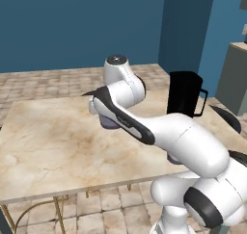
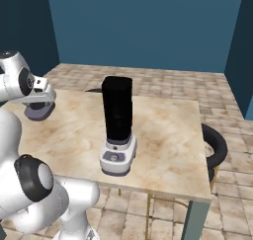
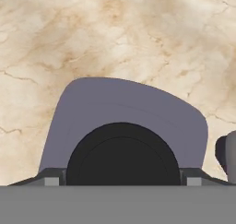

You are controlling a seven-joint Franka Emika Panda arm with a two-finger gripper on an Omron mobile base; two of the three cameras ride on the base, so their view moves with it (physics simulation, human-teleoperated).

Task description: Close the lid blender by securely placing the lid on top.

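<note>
Lid (image 3: 124,121) is above the table (image 3: 55,38), held in the jaws.

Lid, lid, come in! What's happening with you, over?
Pincer gripping lid. Lid held above marble table, off to the side of the blender. Blender jar open. Path between looks free.

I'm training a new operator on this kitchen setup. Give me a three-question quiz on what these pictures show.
1. True or false: the lid already sits on the blender.
2. What does the blender stand on? A) the floor B) the marble table C) a stool
3. Fill in: in the hand view, the lid's centre is a dark ____.

Key: 1 false, the lid is held above the table, apart from the blender, in the gripper. 2 B. 3 circle.
</note>
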